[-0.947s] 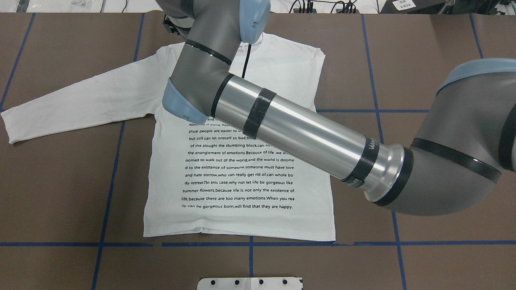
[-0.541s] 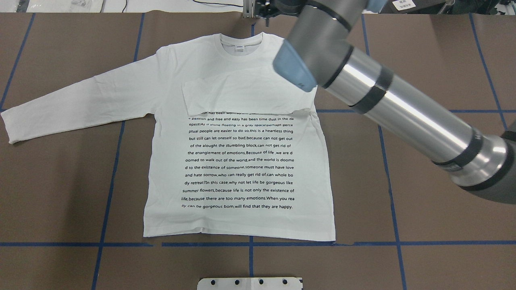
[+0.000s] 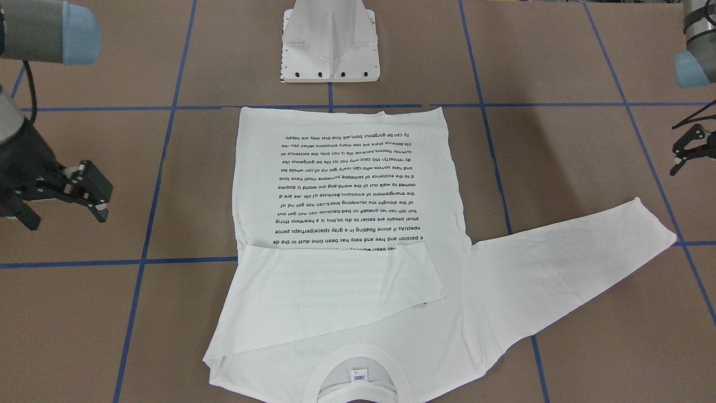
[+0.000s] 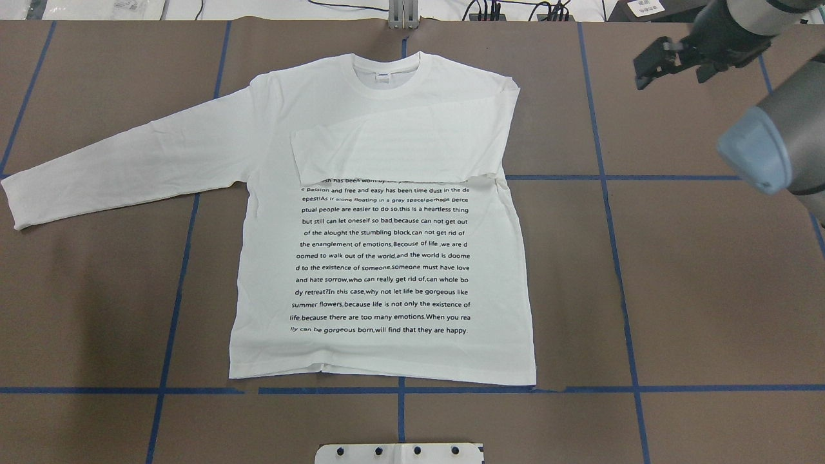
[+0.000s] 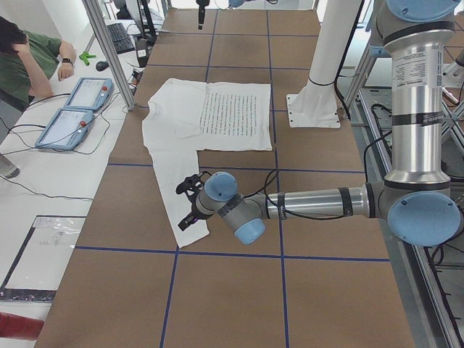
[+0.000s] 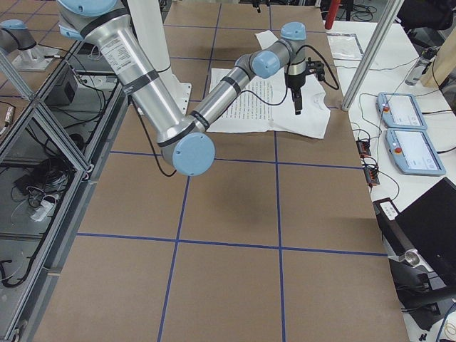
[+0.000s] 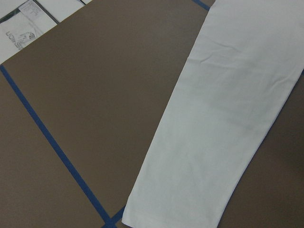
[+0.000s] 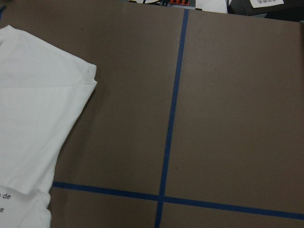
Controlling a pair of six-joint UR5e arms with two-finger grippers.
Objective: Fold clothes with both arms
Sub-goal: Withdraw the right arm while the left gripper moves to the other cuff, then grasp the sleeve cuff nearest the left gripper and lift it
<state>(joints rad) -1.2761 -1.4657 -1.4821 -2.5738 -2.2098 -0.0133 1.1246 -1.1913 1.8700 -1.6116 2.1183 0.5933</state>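
You see the right gripper [image 4: 670, 67] spread open, empty; the left gripper [image 3: 687, 148] likewise. The shirt [image 4: 387, 258] print ends "they are happy."

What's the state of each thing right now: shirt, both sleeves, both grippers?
shirt: flat on the table, print up, body not yet folded.
right-side sleeve: folded across the chest, covering the top lines of print.
left-side sleeve: spread straight out, unfolded.
right gripper: open, empty, off to the shirt's side.
left gripper: looks open, empty, above the left-side sleeve near its cuff.
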